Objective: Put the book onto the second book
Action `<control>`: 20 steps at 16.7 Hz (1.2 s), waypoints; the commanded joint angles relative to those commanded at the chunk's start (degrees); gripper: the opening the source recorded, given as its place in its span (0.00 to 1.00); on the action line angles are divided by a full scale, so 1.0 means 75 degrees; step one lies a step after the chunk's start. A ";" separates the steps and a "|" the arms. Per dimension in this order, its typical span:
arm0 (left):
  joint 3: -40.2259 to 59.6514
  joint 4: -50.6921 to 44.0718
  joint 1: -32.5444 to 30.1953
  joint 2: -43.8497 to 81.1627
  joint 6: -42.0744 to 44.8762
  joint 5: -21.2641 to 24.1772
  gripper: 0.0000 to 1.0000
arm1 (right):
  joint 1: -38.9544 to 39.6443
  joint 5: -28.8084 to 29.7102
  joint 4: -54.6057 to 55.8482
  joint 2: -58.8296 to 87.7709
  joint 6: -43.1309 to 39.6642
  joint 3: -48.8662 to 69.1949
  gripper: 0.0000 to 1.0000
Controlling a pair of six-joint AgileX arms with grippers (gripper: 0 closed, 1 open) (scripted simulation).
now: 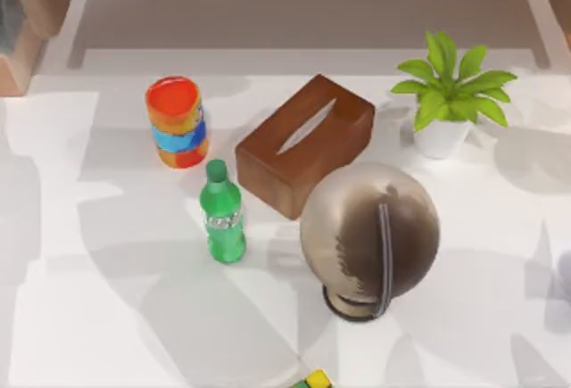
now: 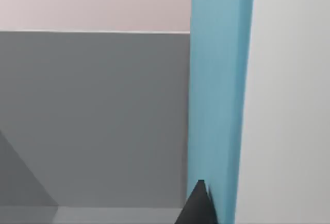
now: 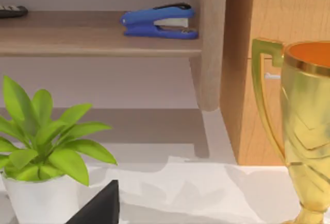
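Note:
The book and the second book are out of view. A dark tip of my left gripper (image 2: 198, 207) shows at the edge of the left wrist view, right beside a tall light-blue slab (image 2: 219, 95) that stands against a grey wall; I cannot tell what the slab is. A dark corner of my right gripper (image 3: 99, 208) shows in the right wrist view, near a potted plant (image 3: 44, 154) and facing a wooden shelf (image 3: 98, 44).
On the white table stand an orange-and-blue can (image 1: 177, 122), a green bottle (image 1: 222, 216), a brown tissue box (image 1: 303, 144), a globe (image 1: 370, 235) and the potted plant (image 1: 451, 98). A gold trophy (image 3: 304, 126) stands by the shelf, which holds a blue stapler (image 3: 160, 22).

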 joint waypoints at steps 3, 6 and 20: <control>0.0000 0.0000 0.0000 0.0000 0.0000 0.0000 0.00 | 0.0000 0.0000 0.0000 0.0000 0.0000 0.0000 1.00; 0.0000 0.0000 0.0000 0.0000 0.0000 0.0000 0.00 | 0.0000 0.0000 0.0000 0.0000 0.0000 0.0000 1.00; -0.0189 -0.0137 0.0057 -0.0334 0.0025 0.0040 0.00 | 0.0000 0.0000 0.0000 0.0000 0.0000 0.0000 1.00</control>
